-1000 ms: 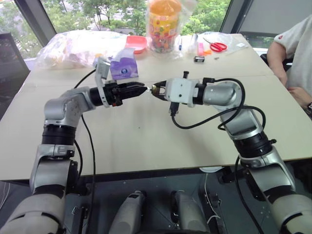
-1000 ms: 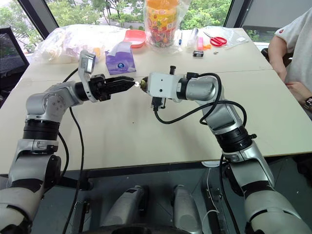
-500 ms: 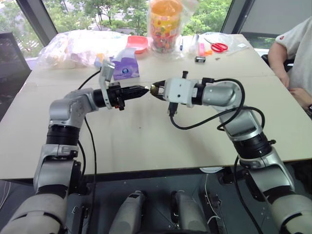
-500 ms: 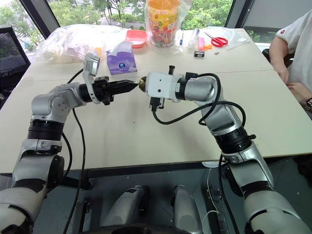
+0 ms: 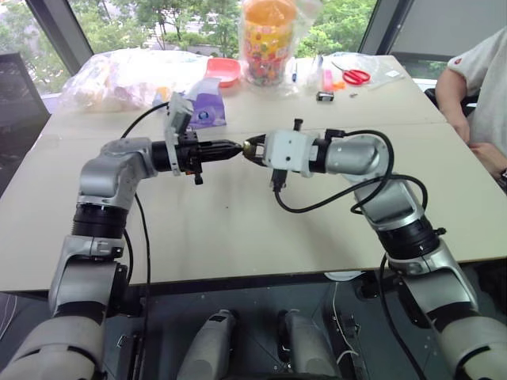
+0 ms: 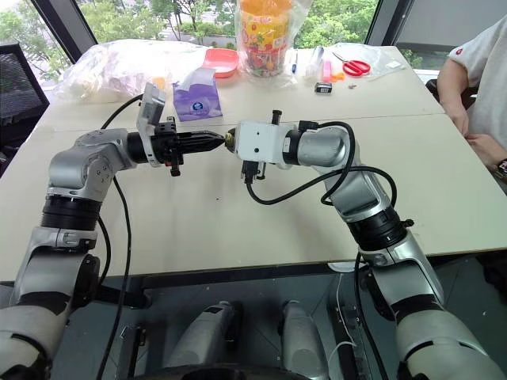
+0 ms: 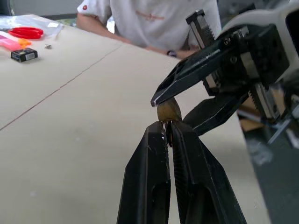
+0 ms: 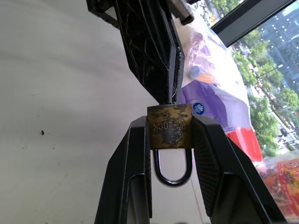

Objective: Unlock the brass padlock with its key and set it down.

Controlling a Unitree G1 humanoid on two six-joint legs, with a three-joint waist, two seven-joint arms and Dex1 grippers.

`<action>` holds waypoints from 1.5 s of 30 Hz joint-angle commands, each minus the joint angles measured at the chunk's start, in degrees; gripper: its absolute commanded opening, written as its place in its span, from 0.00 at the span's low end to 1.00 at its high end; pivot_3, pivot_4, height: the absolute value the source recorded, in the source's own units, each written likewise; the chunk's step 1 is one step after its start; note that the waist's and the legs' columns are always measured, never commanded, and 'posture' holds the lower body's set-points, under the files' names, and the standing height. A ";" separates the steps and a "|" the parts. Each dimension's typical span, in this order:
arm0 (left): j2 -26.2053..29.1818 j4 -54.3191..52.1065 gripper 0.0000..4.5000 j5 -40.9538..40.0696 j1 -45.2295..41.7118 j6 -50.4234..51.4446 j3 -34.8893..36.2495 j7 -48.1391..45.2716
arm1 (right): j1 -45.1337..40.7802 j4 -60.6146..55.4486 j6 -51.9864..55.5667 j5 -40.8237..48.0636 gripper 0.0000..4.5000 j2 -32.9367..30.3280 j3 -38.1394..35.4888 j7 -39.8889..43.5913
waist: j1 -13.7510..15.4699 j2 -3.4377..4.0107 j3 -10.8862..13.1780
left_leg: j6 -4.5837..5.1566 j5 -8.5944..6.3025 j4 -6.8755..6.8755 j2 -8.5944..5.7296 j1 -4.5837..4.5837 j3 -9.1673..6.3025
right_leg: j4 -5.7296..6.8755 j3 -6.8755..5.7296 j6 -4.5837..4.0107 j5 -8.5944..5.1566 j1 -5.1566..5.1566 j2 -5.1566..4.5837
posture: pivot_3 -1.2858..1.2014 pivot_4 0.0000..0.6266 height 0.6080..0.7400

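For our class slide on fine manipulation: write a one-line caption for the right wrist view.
Right gripper clamps the brass padlock, shackle toward the wrist, while the shut left gripper meets its far end.

A pale beige counter (image 5: pixel 238 229) spans the room, with a thin seam running across it from 9 to 3 o'clock. Beyond its far edge, large windows (image 5: pixel 111 20) with dark slanted frames look out on green trees, and daylight falls evenly over the surface. At 12 o'clock along the far side sit an orange jar of coloured sweets (image 5: pixel 268 39), a red bowl (image 5: pixel 223 70), a purple tissue pack (image 5: pixel 207 111), crumpled clear bags (image 5: pixel 119 75) and red-handled scissors (image 5: pixel 350 75). A dark chair (image 6: pixel 16 87) stands at 9 o'clock. A person in a white shirt (image 5: pixel 483 71) sits at 3 o'clock. The floor (image 5: pixel 253 317) below is dark.
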 commanded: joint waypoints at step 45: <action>-1.31 5.51 0.51 -2.44 -7.35 12.00 0.56 -1.49 | -2.01 -2.83 -1.86 -0.82 0.15 0.98 -0.42 -3.41 | -0.04 -0.02 0.01 | 0.08 -0.02 0.03 0.08 -0.02 0.13 | 0.01 0.01 0.04 0.01 -0.02 0.07 | 0.52 0.24 1.00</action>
